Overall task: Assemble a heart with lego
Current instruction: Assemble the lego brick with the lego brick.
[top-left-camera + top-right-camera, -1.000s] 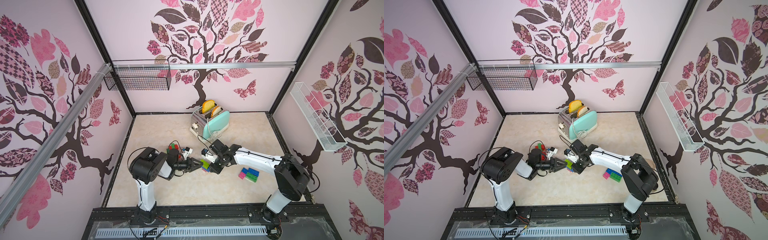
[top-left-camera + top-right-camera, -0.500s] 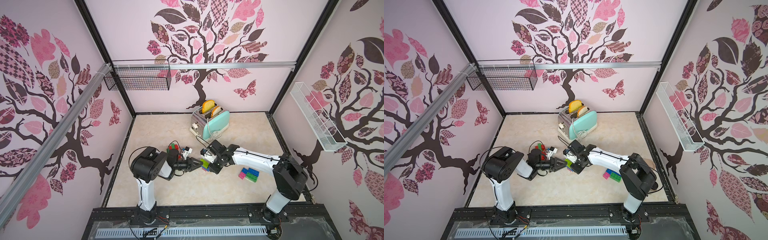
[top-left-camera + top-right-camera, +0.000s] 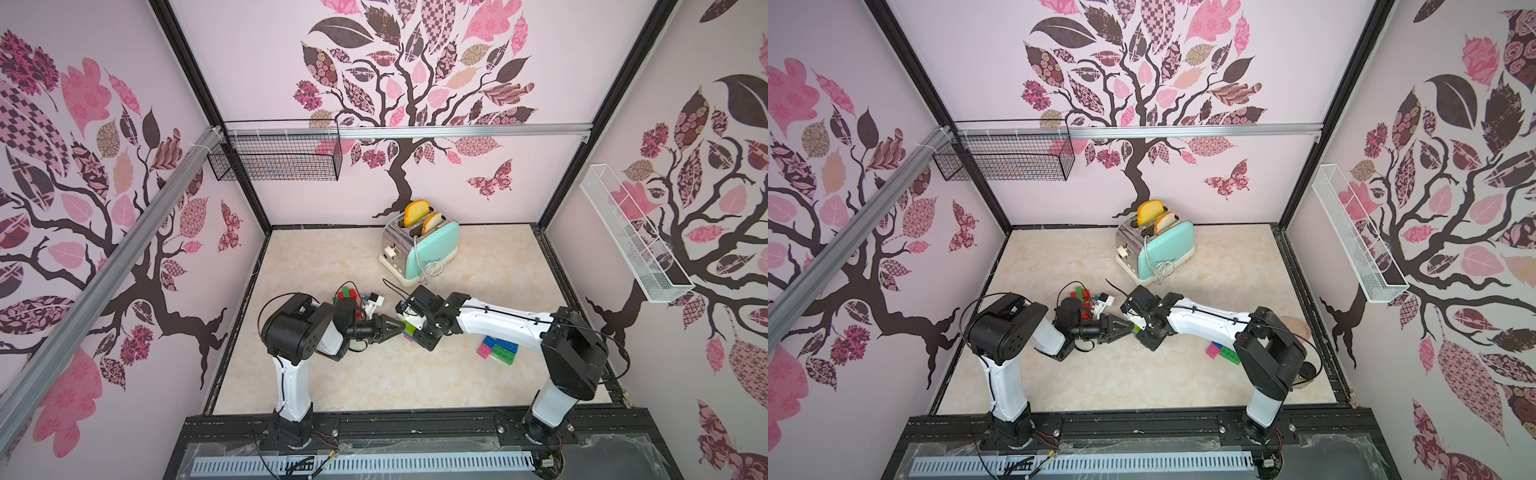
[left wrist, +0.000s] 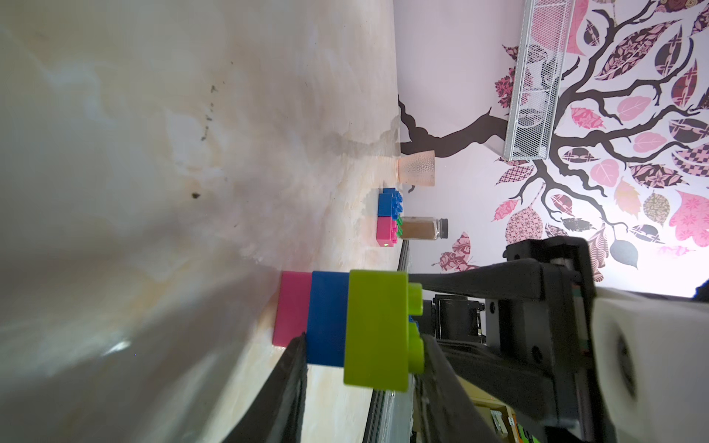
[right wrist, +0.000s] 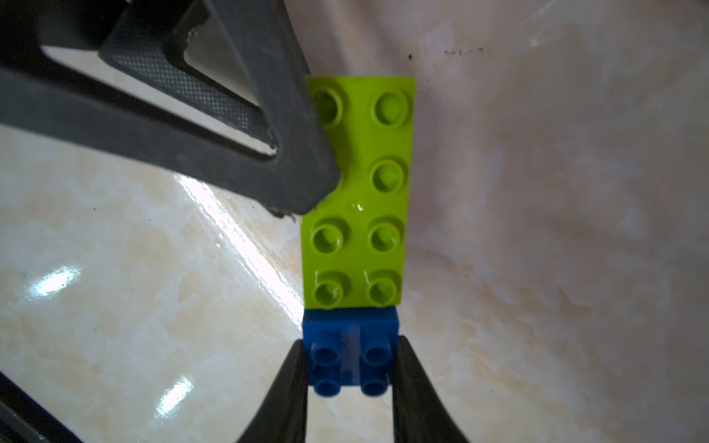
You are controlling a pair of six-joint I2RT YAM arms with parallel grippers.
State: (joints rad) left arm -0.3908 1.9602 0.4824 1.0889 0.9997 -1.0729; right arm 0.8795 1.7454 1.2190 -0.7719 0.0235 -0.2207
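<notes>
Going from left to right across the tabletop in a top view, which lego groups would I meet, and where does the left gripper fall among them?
In order: red and green brick pile → left gripper → lime-topped brick stack → pink, blue and green brick cluster.

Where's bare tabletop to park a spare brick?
Free beige marble tabletop: back-left, between mint toaster and left wall; front strip between arm bases. Crowded: centre, where left gripper and right gripper clamp the lime-blue-pink lego stack; red-green lego pile behind; pink-blue-green bricks beside right arm.
</notes>
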